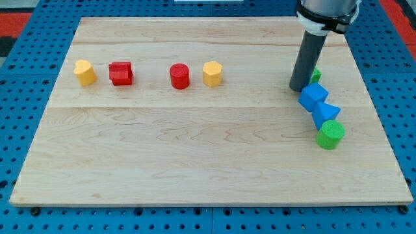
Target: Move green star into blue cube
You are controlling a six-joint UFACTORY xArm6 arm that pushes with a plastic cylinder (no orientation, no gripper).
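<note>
Your tip [299, 89] rests at the view's right, touching the green star [316, 75], which peeks out just behind the rod. The blue cube [312, 97] sits just below-right of the tip. The rod has no jaws to open or close.

Arm, end section: a dark grey to black housing is seen at the view's top right, cut off by the frame edge. Below it a narrow white ring is fitted. From the ring a straight, round rod of dark grey, matt finish is carried downward, uniform in width. My tip [299, 89] is formed by the rod's plain, flat lower end. No markings, cables or screws can be made out.
</note>
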